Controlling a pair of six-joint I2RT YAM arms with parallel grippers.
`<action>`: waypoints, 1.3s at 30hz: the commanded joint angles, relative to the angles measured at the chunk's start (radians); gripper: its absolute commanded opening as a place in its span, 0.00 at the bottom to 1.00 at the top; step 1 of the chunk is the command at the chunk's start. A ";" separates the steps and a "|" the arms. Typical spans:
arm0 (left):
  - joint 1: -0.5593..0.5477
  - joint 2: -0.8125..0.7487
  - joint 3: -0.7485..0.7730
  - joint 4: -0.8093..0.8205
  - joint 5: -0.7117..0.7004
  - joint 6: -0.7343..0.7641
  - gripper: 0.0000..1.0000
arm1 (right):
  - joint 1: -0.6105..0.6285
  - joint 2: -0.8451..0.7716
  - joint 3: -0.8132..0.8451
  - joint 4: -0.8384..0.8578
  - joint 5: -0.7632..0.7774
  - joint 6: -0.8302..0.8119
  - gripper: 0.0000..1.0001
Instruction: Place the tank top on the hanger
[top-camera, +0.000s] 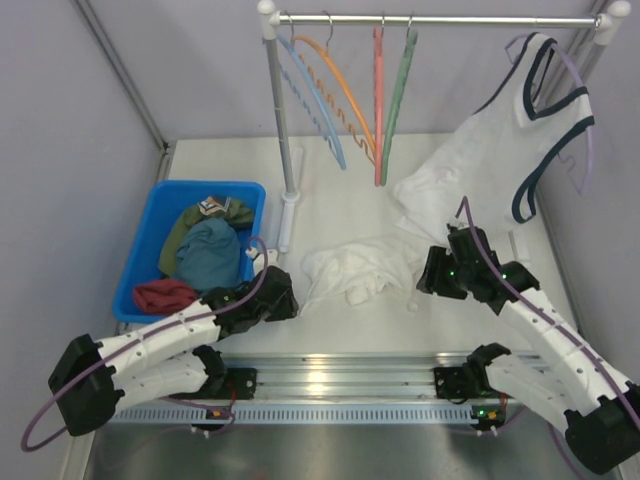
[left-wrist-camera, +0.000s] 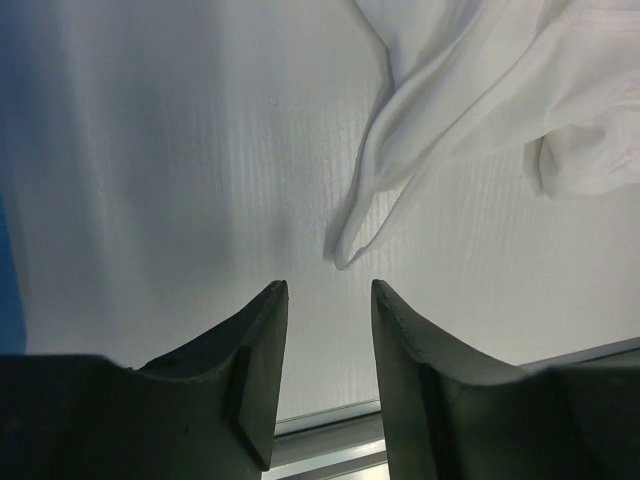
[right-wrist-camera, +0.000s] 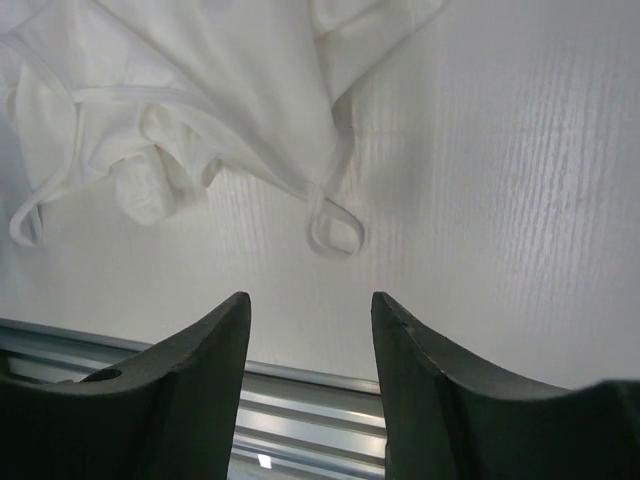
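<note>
The plain white tank top (top-camera: 355, 272) lies crumpled on the table between my two grippers. The sage-green hanger (top-camera: 400, 90) hangs from the rail at the back. My left gripper (top-camera: 290, 300) is open and empty just left of the top. In the left wrist view, the gripper (left-wrist-camera: 328, 290) sits low over the table, and the top (left-wrist-camera: 480, 90) has a strap tip just ahead of the fingertips. My right gripper (top-camera: 428, 275) is open and empty at the top's right edge. In the right wrist view, a strap loop of the top (right-wrist-camera: 335, 230) lies just ahead of the gripper (right-wrist-camera: 310, 300).
A blue bin (top-camera: 150, 215) of clothes stands at the left. The rail (top-camera: 440, 20) also carries blue, orange and salmon-red hangers (top-camera: 378, 100). A navy-edged white tank top (top-camera: 520, 130) hangs on a lavender hanger at the right, draping onto the table. A metal rail (top-camera: 340, 375) runs along the near edge.
</note>
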 joint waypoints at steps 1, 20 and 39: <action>0.001 -0.023 0.045 -0.033 -0.005 0.024 0.46 | -0.005 0.003 0.113 -0.001 0.029 -0.022 0.53; 0.001 -0.009 0.298 -0.081 -0.028 0.188 0.47 | -0.007 0.359 1.049 0.035 0.202 -0.228 0.67; 0.001 0.011 0.311 -0.065 -0.030 0.201 0.47 | -0.008 0.754 1.537 0.173 0.195 -0.334 0.74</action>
